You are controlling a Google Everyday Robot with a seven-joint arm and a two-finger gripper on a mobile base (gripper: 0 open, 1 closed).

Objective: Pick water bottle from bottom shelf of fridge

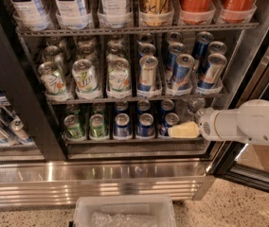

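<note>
Gripper (184, 130) at bottom shelf (125, 141) (right end), before water bottle (194, 106).

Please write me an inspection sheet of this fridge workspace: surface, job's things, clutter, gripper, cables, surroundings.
Surface: bottom shelf, a dark wire rack stocked with drinks.
Job's things: water bottle, clear, at the shelf's right end, just behind the gripper.
Clutter: green cans on the left and blue cans in the middle of the same shelf.
Gripper: gripper low at the shelf's right end, pointing left; contact with the bottle cannot be told.
Cables: nothing seen.
Surroundings: fridge with a steel base panel; clear bin on the floor below.
</note>
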